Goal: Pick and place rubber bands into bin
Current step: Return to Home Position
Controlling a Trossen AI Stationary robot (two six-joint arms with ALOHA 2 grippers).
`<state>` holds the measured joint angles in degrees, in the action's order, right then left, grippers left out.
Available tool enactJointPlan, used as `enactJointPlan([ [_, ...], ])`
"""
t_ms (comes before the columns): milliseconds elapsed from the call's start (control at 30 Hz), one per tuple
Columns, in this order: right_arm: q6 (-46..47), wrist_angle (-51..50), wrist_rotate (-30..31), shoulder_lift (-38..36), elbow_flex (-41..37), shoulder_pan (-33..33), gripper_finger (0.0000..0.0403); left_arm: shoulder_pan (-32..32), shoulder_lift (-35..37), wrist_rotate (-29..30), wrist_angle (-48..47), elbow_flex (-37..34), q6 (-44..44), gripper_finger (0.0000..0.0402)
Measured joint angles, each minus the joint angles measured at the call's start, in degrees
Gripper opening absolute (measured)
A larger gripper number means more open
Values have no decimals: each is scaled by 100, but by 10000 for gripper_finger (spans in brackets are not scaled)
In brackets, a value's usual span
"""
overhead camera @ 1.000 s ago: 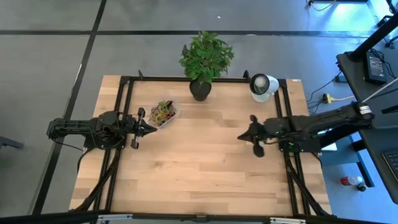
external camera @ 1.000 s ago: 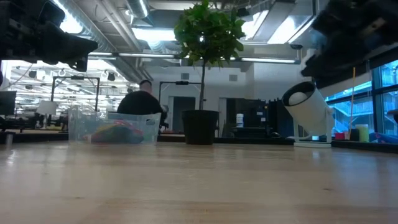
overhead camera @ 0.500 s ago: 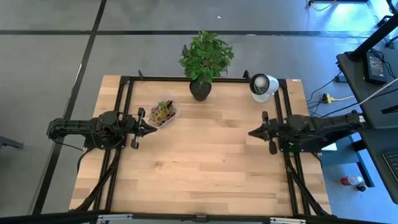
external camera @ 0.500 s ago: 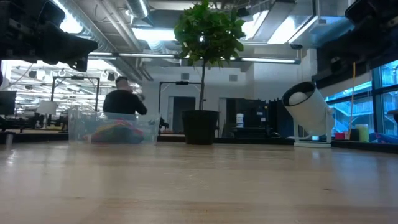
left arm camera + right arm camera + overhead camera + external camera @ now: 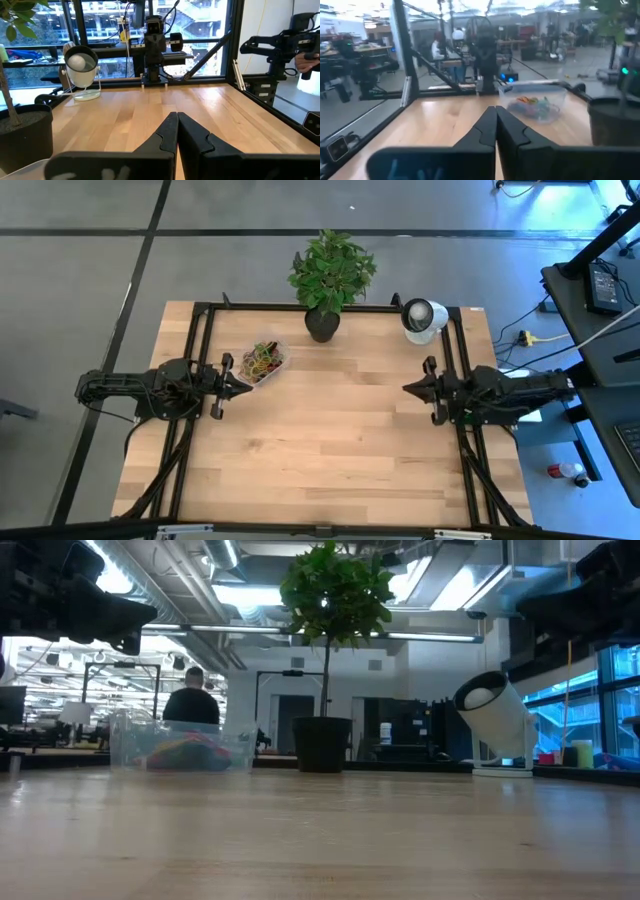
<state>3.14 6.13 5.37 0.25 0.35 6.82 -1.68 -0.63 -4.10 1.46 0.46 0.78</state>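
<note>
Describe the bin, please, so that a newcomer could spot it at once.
On the wooden table, look left of the black plant pot, just beyond the left gripper. The bin is the clear shallow container, the only one holding colourful rubber bands.

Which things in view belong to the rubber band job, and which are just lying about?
Job:
- bands, lying in the bin
- bin
- left claw, shut, beside the bin
- right claw, shut, away from the bin

Lying about:
- plant
- white round device
- person in the room behind
</note>
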Motion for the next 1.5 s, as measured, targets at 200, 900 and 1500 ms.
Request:
enactJointPlan([
  [200,74,-189,-84,-15,3,-223,3,1,-6,3,2,1,0,4],
  [900,-201,-390,-73,21,3,-327,30,0,-6,1,2,1,0,4],
  [1500,-191,-389,-71,22,3,-327,30,0,-6,2,2,1,0,4],
])
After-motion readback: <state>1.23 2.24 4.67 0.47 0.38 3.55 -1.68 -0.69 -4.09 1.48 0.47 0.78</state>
